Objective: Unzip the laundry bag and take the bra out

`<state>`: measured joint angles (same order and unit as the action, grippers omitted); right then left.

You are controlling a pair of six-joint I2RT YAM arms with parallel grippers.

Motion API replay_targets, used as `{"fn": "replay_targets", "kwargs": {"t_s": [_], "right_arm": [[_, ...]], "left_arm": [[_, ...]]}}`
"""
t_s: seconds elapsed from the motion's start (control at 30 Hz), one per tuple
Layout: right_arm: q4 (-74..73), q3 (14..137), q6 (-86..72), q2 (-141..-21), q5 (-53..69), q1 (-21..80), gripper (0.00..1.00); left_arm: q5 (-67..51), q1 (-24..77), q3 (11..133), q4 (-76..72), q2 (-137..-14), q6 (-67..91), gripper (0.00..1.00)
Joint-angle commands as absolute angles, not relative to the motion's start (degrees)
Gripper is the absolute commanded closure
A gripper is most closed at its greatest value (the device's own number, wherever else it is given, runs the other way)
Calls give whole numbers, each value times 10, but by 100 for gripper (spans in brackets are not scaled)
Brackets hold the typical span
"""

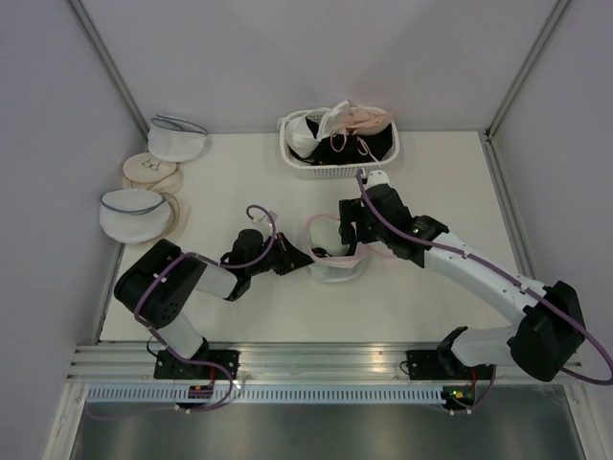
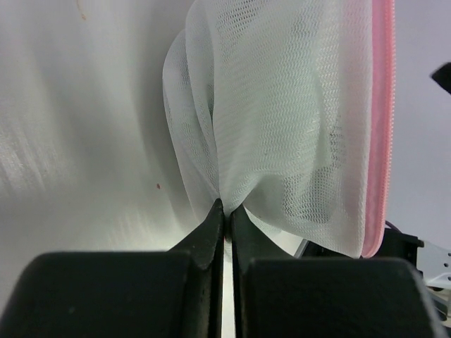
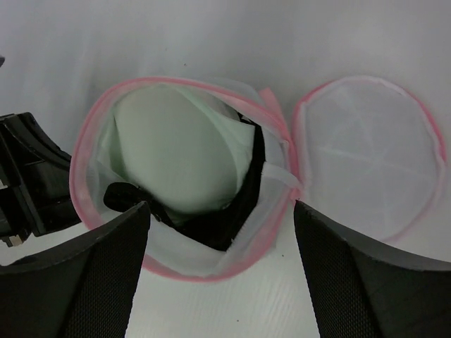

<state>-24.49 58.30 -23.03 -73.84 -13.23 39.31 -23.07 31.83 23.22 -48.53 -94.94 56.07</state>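
Note:
The laundry bag lies unzipped at the table's middle, its pink zipper trim ringing two halves. One half lies flat and empty. The other half holds the bra, showing a pale cup lining with black edging and a black strap. My left gripper is shut on a pinch of the bag's white mesh at the bag's left side. My right gripper hovers open just above the filled half, one finger on either side of its near rim, holding nothing.
A white basket of other bras stands at the back centre. White mesh bags with blue-grey trim and beige round pads sit along the left wall. Walls close in the left, back and right sides.

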Motion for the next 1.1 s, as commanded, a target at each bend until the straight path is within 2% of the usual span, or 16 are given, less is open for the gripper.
{"fn": "replay_targets", "kwargs": {"t_s": [0.0, 0.43, 0.5, 0.53, 0.6, 0.7, 0.73, 0.77, 1.07], "right_arm": [[-172, 585, -190, -777, -45, 395, 13], [-128, 650, -146, -948, -4, 395, 13], [-114, 658, -148, -969, -3, 395, 17], [-113, 663, -151, -976, -3, 395, 26], [-107, 668, -154, -986, -2, 395, 37], [-111, 666, -155, -989, -3, 394, 70], [-114, 666, -154, -987, -4, 394, 93], [-116, 662, -154, -979, -6, 394, 100], [-129, 608, -166, -826, -9, 395, 100]], "left_arm": [[-273, 316, 242, -512, -926, 553, 98], [-307, 317, 258, -491, -926, 537, 98], [-309, 317, 258, -490, -927, 536, 98], [-309, 317, 258, -490, -927, 535, 98], [-311, 317, 257, -489, -925, 534, 98], [-309, 317, 253, -483, -919, 527, 98], [-305, 317, 253, -479, -918, 522, 98], [-303, 317, 253, -476, -917, 522, 98], [-305, 317, 253, -480, -934, 520, 98]]}}
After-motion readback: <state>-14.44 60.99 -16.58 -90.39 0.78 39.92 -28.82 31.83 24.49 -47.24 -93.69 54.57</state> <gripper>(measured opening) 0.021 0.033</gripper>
